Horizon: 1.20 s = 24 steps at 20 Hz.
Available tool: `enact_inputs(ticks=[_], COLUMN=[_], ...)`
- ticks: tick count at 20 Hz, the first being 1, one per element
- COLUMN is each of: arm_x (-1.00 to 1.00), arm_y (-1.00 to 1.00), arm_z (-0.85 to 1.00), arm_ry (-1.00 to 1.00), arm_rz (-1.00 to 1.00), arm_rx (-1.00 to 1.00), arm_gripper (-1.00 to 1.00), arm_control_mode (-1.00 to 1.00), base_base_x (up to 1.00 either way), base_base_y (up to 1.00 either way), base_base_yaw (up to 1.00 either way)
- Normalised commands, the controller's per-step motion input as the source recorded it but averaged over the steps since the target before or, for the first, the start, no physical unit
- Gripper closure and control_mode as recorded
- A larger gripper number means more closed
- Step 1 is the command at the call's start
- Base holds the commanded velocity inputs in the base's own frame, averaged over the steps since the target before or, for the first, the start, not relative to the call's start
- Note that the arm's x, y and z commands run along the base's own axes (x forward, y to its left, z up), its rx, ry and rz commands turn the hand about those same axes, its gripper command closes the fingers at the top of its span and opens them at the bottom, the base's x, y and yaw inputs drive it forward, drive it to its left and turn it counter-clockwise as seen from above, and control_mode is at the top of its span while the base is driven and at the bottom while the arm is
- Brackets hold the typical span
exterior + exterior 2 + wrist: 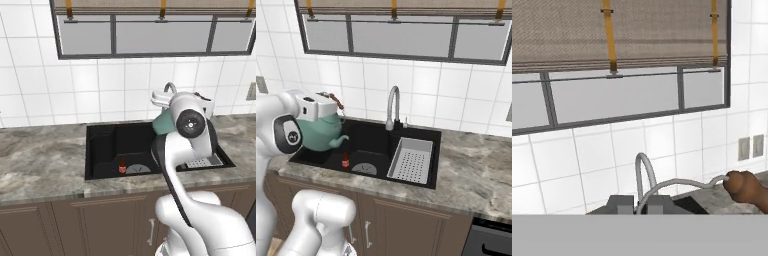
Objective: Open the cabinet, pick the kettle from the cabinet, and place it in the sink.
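Arm hides most of kettle point(161, 125), faucet point(170, 88).

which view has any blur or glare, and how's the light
Left base view: soft, even light, slightly blurry, no glare; the arm hides most of the kettle. Right base view: sharper, faint sheen on the faucet. Hand view: flat light, crisp handle up close.

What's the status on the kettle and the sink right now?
Gripper shut on kettle handle. Kettle hangs above sink, left end, not set down. Small red bottle stands in basin below.
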Motion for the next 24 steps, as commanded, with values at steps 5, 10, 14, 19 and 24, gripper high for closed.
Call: enact_inputs(ticks=[5, 10, 14, 19, 24], arm_x=[0.33, 0.3, 0.38, 0.34, 0.21], arm_y=[-0.03, 0.17, 0.29, 0.23, 0.06], arm_z=[0.0, -0.11, -0.32, -0.36, -0.38], arm_ry=[0.49, 0.5, 0.35, 0.11, -0.05], arm_rz=[-0.03, -0.01, 0.0, 0.0, 0.0], arm_rx=[-0.03, -0.06, 0.0, 0.04, 0.05], arm_gripper=[1.0, 1.0, 1.0, 1.0, 1.0], arm_control_mode=[-1.0, -1.0, -1.0, -1.0, -1.0], base_base_x=[0.0, 0.0, 0.0, 0.0, 0.0], base_base_y=[0.0, 0.0, 0.0, 0.0, 0.0], base_base_yaw=[0.0, 0.0, 0.0, 0.0, 0.0])
